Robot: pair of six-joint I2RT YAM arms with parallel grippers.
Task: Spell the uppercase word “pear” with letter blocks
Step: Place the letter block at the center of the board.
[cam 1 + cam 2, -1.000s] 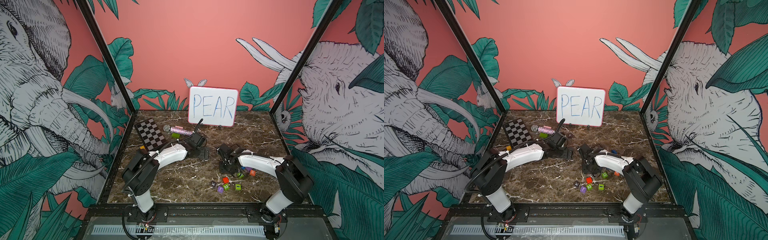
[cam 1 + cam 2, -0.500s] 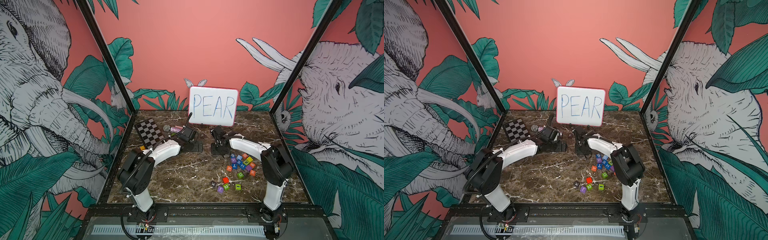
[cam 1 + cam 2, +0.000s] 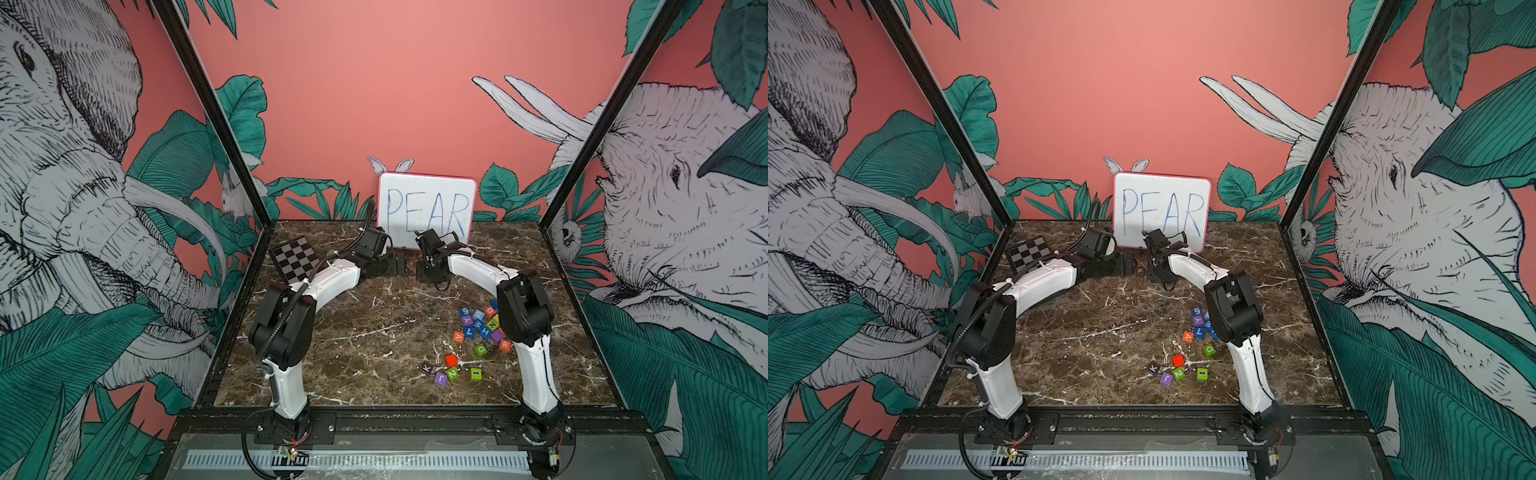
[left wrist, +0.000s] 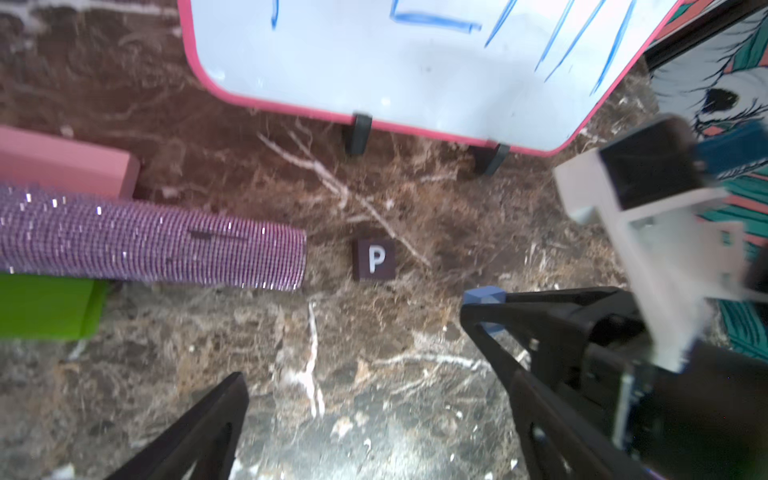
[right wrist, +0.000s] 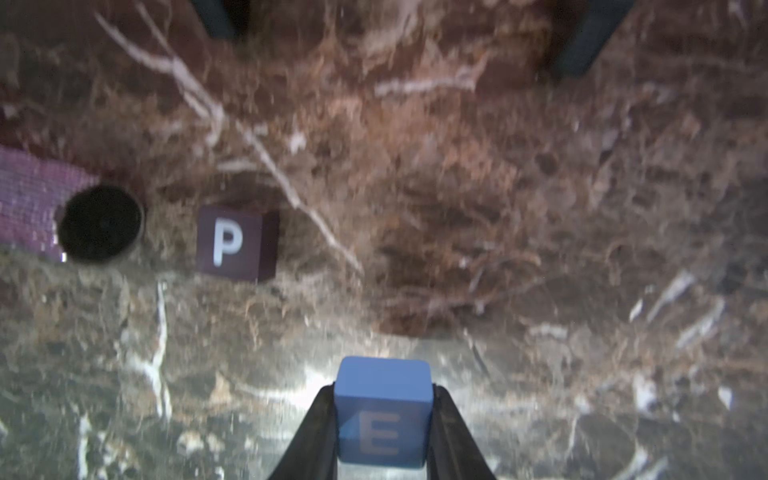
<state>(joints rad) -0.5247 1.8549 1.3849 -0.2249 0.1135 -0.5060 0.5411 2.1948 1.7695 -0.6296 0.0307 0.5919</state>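
Right claw (image 5: pixel 382 390) is pinching the blue E block (image 5: pixel 382 411) near the back edge of the desk (image 3: pixel 374 332), a little apart from the P block (image 5: pixel 235 243) lying before the whiteboard (image 3: pixel 426 208), probably lining it up as letter two. Left claw (image 4: pixel 376 376) hangs spread and empty by the P, out of the way. A (image 3: pixel 458 336) and R (image 3: pixel 505 344) sit in the pile (image 3: pixel 482 324) toward the right edge.

Whiteboard (image 3: pixel 427 208) reading PEAR stands before me at centre frame in both top views; checkerboard (image 3: pixel 294 264) lies centre-left on the marble table (image 3: pixel 365 332). Left wrist view: glittery purple tube (image 4: pixel 149 243) between pink block (image 4: pixel 62 160) and green block (image 4: pixel 45 305).
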